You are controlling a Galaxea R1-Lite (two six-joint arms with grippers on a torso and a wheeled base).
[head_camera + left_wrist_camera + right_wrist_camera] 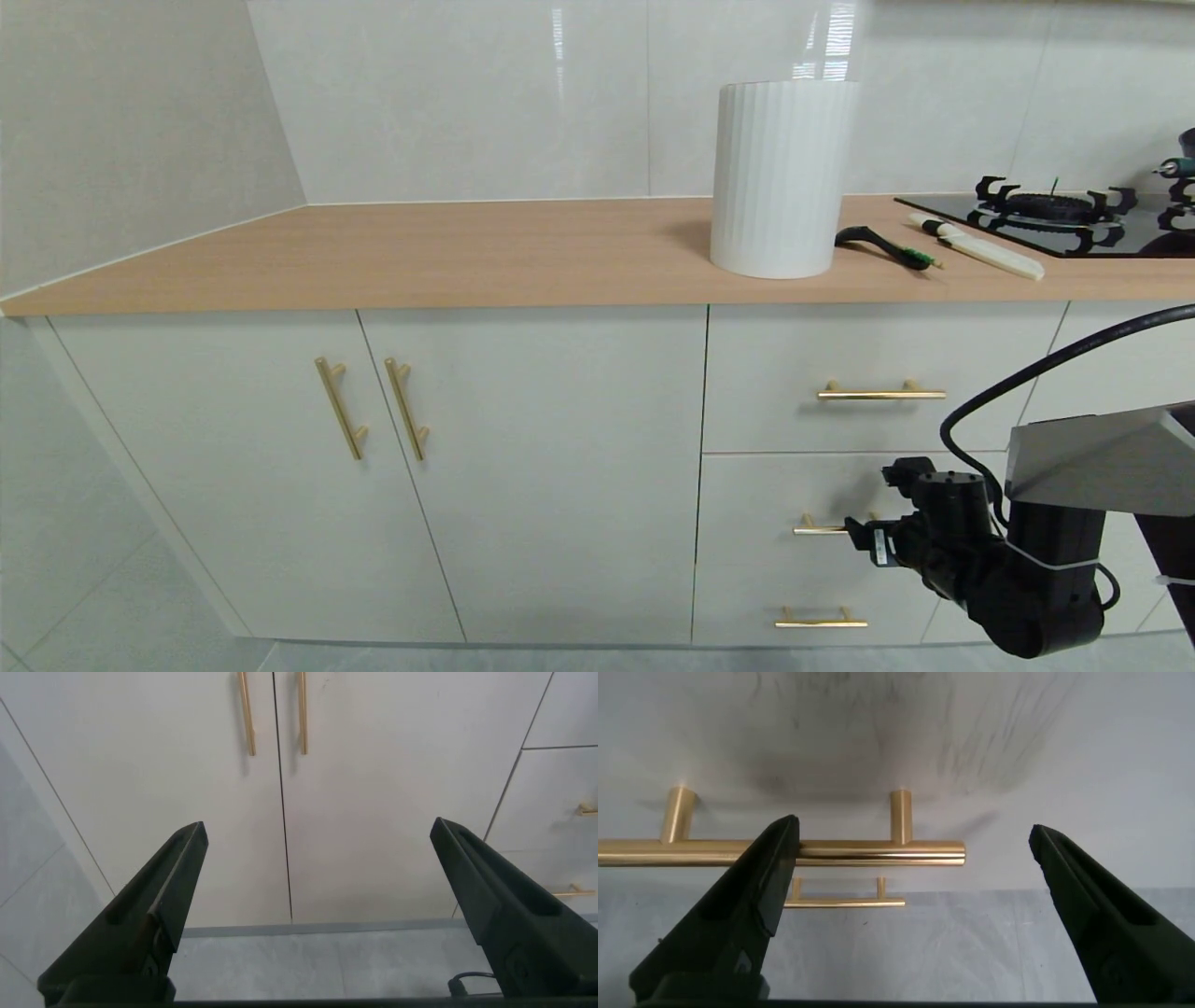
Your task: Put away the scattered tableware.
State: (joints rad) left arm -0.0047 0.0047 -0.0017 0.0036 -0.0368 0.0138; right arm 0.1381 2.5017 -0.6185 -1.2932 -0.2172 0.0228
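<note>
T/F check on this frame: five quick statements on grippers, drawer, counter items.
1. The right gripper is open in front of the middle drawer handle. True.
2. The white ribbed container lies on its side. False: it stands upright on the countertop.
3. A black utensil lies on the countertop between container and stove. True.
4. The middle drawer is pulled out. False: it sits flush with its neighbours.
5. The left gripper holds a spoon. False: its fingers are open and empty, facing the cabinet doors.
</note>
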